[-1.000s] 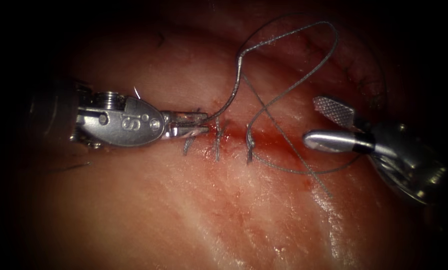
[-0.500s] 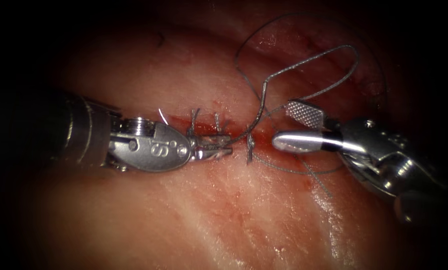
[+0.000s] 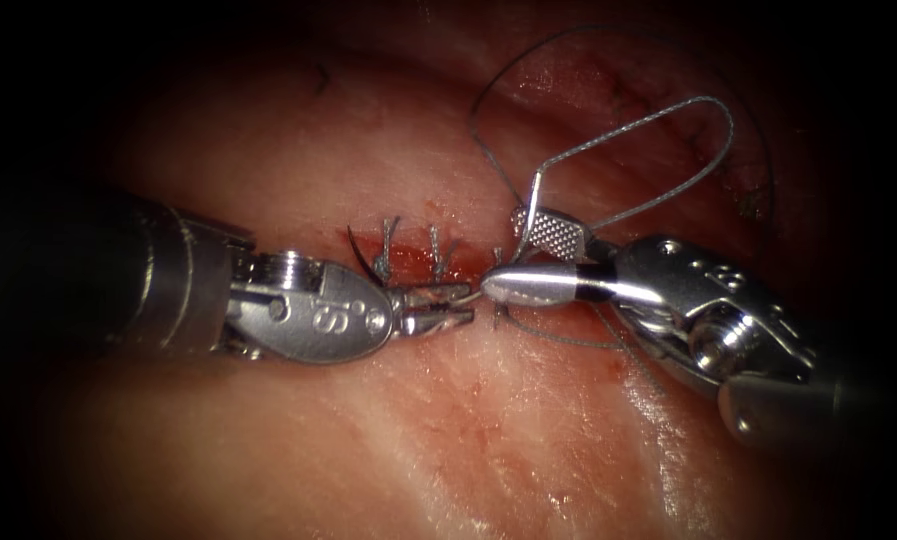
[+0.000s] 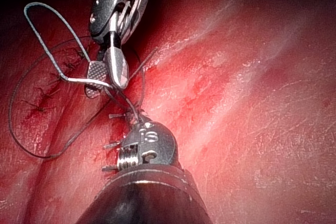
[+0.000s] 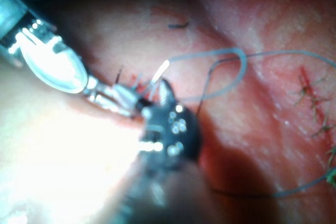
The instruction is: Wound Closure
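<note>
The cut (image 3: 418, 268) runs across the tissue (image 3: 488, 430), red fluid along it, crossed by several stitches (image 3: 438, 250). My left tool (image 3: 463, 305) lies along the cut from the left, jaws shut on the curved needle just beside the rightmost stitch (image 3: 498, 310). From the needle's tail end the thread (image 3: 668, 110) rises into a wide loop at the upper right. My right tool (image 3: 503, 250) comes from the right, jaws open, tips almost touching the left tips, with the needle's tail end passing between its jaws (image 4: 107, 88). A thin dark curved sliver (image 3: 356, 250) sits by the left wrist; whether it is the needle's point I cannot tell.
More thread (image 3: 568, 340) lies slack on the tissue under the right tool. An older stitched line (image 4: 47, 93) lies beside the loop. The left tool's shaft (image 3: 118, 280) covers the left end of the cut.
The left tool has slid right along the cut, carrying the needle. The right tool has moved left to meet it, its open jaws now around the needle's tail end. The loop has shifted right.
</note>
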### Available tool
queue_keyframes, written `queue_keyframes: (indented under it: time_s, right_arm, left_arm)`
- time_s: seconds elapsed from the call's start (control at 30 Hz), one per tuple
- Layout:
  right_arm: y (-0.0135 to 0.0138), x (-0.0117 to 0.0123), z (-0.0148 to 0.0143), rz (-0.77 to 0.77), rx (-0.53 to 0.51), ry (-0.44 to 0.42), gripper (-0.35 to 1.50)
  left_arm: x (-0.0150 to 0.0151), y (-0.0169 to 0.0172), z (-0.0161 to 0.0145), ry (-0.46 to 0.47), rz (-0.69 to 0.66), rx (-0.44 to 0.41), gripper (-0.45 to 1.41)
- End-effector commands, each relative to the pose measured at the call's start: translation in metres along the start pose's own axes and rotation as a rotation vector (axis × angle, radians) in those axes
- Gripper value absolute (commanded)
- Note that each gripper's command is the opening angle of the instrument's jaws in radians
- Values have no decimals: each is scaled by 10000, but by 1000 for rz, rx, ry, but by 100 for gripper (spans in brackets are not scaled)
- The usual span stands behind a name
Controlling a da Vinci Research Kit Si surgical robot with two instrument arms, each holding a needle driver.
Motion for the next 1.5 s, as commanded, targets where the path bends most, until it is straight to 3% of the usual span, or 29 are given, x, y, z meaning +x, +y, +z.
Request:
queue_keyframes:
  time_s: [0.03,0.4,0.5,0.53,0.57,0.6,0.67,0.7,0.73,0.77,0.93,1.1,1.37,1.5]
  right_arm:
    - [-1,-5,6,2,2,-4,115]
    - [3,-3,8,3,-1,-4,115]
    - [1,-3,6,3,0,-4,101]
    - [0,-3,6,4,0,-5,69]
    - [0,-2,5,5,-1,-2,2]
    - [0,-2,4,4,-1,-5,-35]
    - [0,-2,3,-2,-1,-5,-35]
    - [1,-2,2,-25,3,-7,-35]
    - [1,-2,1,-37,4,-8,-35]
    - [2,-2,0,-55,8,-9,-35]
    - [7,-1,-10,-144,24,-10,-35]
    - [11,4,-22,-284,51,-18,-35]
    - [-3,5,-23,-570,137,-26,-35]
    - [-9,5,-25,-706,203,-29,-35]
  left_arm:
    - [-1,7,6,-1,-3,-2,-45]
    - [5,11,8,1,0,-3,-45]
    - [6,12,9,3,0,-3,-45]
    - [5,12,9,3,0,-3,-45]
    - [5,12,9,3,0,-3,-45]
    - [5,12,9,3,6,-3,-45]
    - [6,12,9,3,6,-3,-45]
    - [6,12,9,3,5,-3,-37]
    - [6,11,9,3,5,-3,14]
    - [6,10,10,3,10,-3,37]
    - [9,4,8,42,-92,-6,59]
    - [29,-9,-8,166,-319,-112,56]
    - [53,-24,-27,278,-664,-336,42]
    - [50,-42,-26,227,-711,-372,41]
